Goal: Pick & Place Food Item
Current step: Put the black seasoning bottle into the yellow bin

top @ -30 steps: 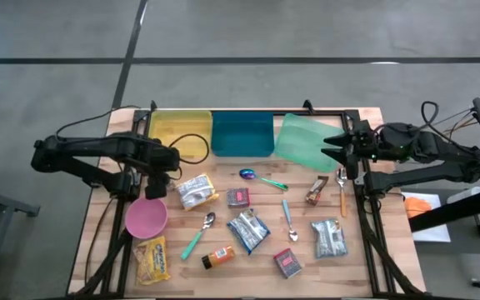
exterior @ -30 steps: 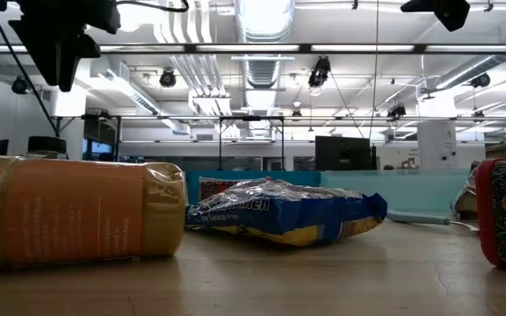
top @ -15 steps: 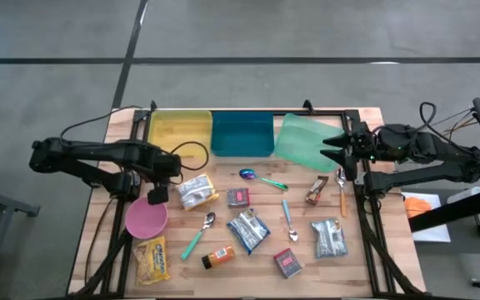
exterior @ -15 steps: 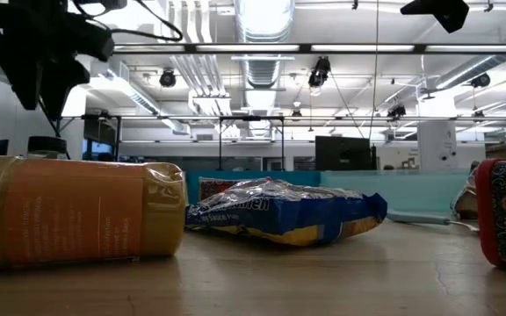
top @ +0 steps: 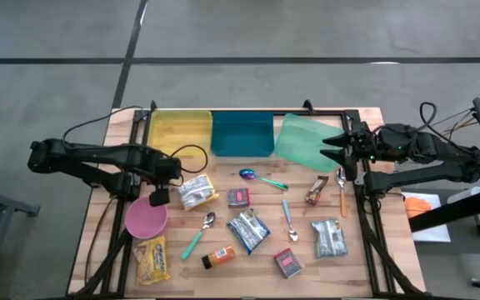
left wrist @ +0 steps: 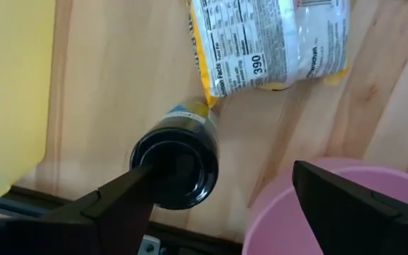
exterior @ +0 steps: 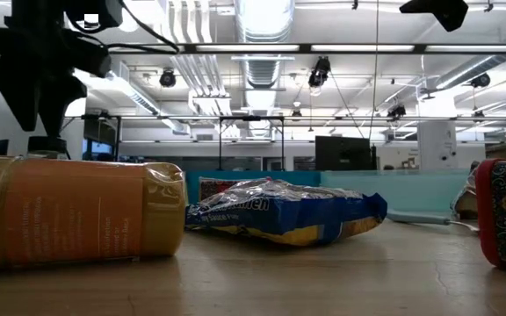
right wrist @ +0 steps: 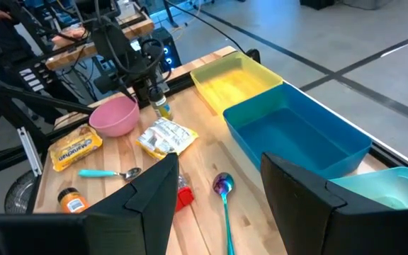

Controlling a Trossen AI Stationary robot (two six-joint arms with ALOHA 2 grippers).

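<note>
**Left wrist view, looking down.** We see the bottle [left wrist: 176, 166] from above. It is a small dark bottle with a round black cap, and a strip of yellow and blue label shows at its shoulder. It stands upright on the wooden table [left wrist: 119, 71]. The yellow bin [left wrist: 9, 92] is on one side of it and the pink bowl [left wrist: 346, 212] on the other. A snack packet [left wrist: 271, 42], silver and yellow with its nutrition panel facing up, lies just beside it.

The left gripper [left wrist: 222, 170] hangs over the bottle with its fingers spread wide. One finger overlaps the cap in this picture. The other finger is well clear of the bottle, above the bowl's rim, so we read no grip on the bottle.

**High view.** The left arm hides the bottle. The right gripper [top: 333, 151] waits at the right edge of the light green bin [top: 298, 142]. Its fingers are parted and nothing is between them.
</note>
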